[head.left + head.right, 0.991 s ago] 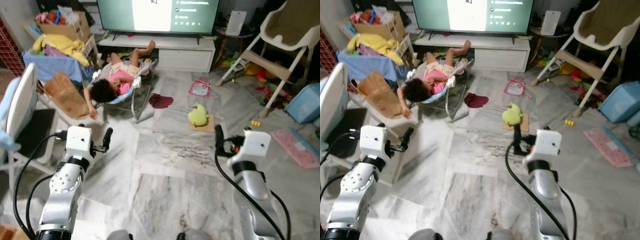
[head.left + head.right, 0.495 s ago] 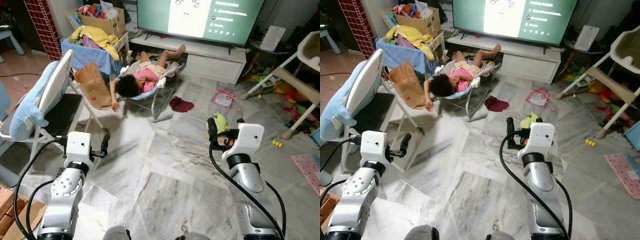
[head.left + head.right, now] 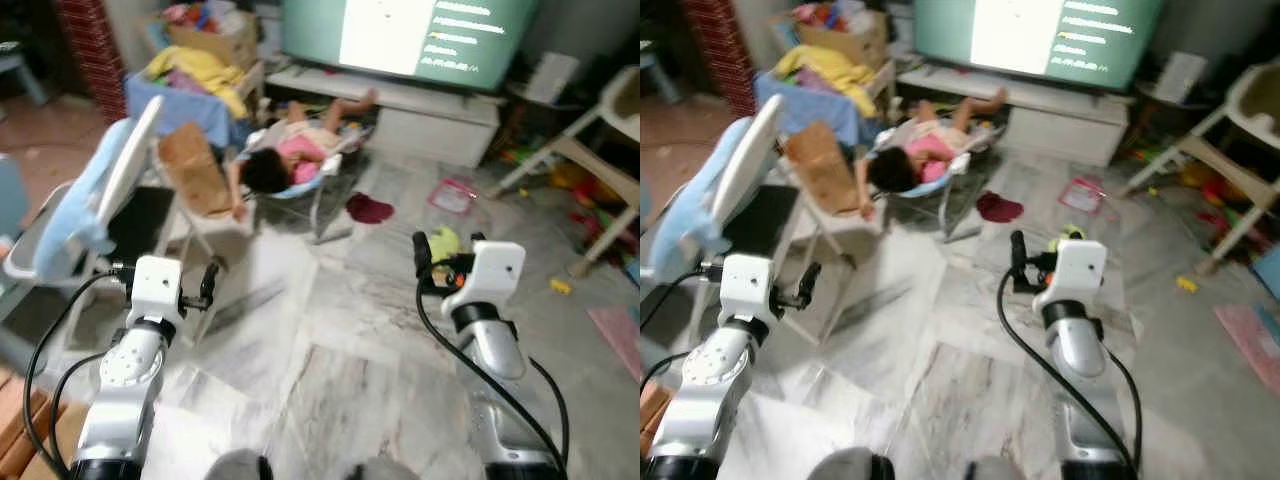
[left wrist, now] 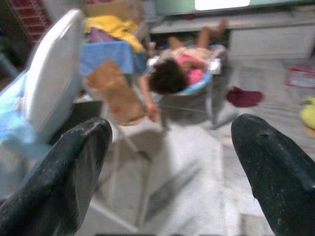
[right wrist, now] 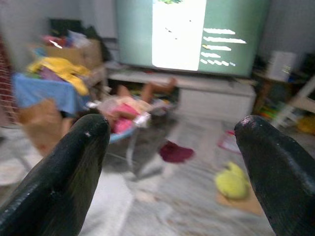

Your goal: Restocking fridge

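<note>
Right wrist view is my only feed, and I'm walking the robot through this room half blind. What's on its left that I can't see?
Observer: A white folding chair with a blue cushion stands just ahead of the left gripper.
Operator: And on the far right?
Observer: A white high chair stands at the right edge of the head views.
Operator: Is the left gripper carrying anything?
Observer: No. In the left wrist view its fingers are spread apart with nothing between them.

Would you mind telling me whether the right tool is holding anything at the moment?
No, the right tool is open with nothing between its black fingers; past the gap lie the floor and a yellow-green plush toy.
</note>
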You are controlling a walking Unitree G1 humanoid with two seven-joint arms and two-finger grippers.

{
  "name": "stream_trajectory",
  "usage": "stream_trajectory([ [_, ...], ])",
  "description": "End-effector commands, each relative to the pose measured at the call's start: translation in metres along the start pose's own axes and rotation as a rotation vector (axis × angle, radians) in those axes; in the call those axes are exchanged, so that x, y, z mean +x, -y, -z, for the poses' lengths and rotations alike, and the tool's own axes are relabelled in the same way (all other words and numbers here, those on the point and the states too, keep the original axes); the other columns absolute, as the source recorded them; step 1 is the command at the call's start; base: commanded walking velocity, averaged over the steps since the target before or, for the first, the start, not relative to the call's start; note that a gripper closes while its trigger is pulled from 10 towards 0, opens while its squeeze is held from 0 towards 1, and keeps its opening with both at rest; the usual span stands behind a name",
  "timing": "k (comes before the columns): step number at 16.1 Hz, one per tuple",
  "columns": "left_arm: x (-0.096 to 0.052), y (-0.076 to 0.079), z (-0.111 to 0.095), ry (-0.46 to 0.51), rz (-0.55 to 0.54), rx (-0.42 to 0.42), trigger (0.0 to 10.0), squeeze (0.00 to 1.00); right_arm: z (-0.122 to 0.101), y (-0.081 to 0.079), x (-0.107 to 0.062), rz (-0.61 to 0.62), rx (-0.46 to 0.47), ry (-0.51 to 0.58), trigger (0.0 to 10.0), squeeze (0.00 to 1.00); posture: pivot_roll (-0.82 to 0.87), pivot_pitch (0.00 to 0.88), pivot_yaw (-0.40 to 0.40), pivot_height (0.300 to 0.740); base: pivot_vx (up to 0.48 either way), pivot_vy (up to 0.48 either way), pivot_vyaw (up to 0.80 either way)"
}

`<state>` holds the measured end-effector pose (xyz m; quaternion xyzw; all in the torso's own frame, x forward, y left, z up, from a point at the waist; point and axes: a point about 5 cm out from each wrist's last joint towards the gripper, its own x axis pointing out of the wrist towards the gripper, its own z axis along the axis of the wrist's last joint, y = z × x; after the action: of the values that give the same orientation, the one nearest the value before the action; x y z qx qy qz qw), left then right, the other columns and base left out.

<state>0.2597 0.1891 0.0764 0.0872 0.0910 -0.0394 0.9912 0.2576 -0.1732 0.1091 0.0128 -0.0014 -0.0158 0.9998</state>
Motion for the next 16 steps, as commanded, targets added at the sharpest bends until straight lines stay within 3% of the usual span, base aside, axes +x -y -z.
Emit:
stream_trajectory([
  [1,0.000,0.003,0.001,-0.019,0.012,0.026,10.0,0.00,-0.002,0.001,0.002,0.003,0.006,0.004,10.0,0.00,-0.04,0.007,-0.056,0.740,0.000,0.424,0.00],
  [6,0.000,0.007,0.010,-0.065,0.025,0.043,10.0,0.00,0.002,0.001,0.003,0.003,0.008,-0.005,10.0,0.00,-0.02,0.000,-0.063,0.740,-0.407,0.125,0.00],
  [12,-0.001,0.002,0.013,-0.070,-0.022,0.056,10.0,0.00,0.015,0.018,-0.009,0.036,-0.019,-0.043,10.0,0.00,0.00,0.000,-0.063,0.740,-0.436,0.000,0.00],
  [16,0.002,-0.009,0.005,-0.020,-0.037,0.051,10.0,0.00,0.015,0.010,-0.001,0.024,-0.013,-0.034,10.0,0.00,0.01,0.000,-0.061,0.740,-0.222,0.000,0.00],
])
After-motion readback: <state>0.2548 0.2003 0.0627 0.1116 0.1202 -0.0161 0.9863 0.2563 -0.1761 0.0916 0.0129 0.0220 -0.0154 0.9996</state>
